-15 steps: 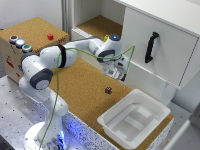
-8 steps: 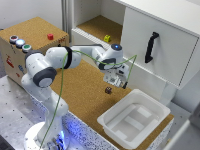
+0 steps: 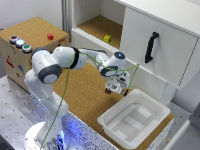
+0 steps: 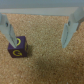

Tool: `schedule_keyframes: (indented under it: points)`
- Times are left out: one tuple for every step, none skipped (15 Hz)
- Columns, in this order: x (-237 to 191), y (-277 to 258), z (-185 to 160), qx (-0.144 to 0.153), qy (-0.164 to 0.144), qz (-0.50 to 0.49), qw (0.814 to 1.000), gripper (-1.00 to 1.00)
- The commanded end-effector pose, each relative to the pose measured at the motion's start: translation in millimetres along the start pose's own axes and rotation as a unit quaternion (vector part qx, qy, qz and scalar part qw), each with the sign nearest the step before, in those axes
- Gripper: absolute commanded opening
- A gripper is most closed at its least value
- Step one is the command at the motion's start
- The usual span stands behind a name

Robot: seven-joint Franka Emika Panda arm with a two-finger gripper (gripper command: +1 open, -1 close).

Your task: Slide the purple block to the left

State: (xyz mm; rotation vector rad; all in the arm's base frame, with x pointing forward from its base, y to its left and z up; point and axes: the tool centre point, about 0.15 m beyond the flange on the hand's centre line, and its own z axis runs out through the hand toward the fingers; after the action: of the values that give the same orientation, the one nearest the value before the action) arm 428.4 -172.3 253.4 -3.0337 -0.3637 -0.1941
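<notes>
Two pale fingers of the hand stand apart in the wrist view, pointing down over cork with nothing between them. Just beside one finger sits the purple block, a small dark cube with a yellow mark on its face, resting on the cork; whether finger and block touch is unclear.

From the exterior view, the hand hangs low over the cork tabletop at the frame's centre, partly hiding the block. Directly lower right of it sits a white tray. Behind, in the upper middle, a white cabinet holds a small yellow block on its open shelf. At upper left, a cork-topped box carries a small red block.
</notes>
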Motion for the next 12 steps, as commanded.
schedule_keyframes:
  points:
    - [14.4, 21.5, 39.2, 0.016, 0.017, 0.017, 1.0, -1.0]
    - [16.5, 23.3, 39.9, 0.017, 0.018, 0.018, 1.0, -1.0]
    - [19.9, 22.5, 41.9, 0.017, 0.016, 0.017, 1.0, -1.0]
    - [22.0, 20.5, 43.2, 0.016, 0.014, 0.015, 1.0, -1.0]
    - [25.8, 16.5, 45.8, 0.017, 0.011, 0.011, 1.0, -1.0]
    - [27.3, 12.2, 47.1, 0.019, 0.008, 0.01, 1.0, -1.0]
    - [28.4, 7.9, 47.6, 0.021, 0.009, 0.011, 1.0, -1.0]
    - [28.7, 2.0, 46.7, 0.022, 0.009, 0.013, 1.0, -1.0]
    - [29.1, -2.2, 46.2, 0.022, 0.011, 0.013, 1.0, -1.0]
    - [29.2, -8.7, 45.5, 0.02, 0.007, 0.011, 1.0, -1.0]
    - [28.9, -12.8, 45.0, 0.02, 0.003, 0.009, 1.0, -1.0]
    - [27.7, -17.4, 44.1, 0.018, -0.002, 0.009, 1.0, -1.0]
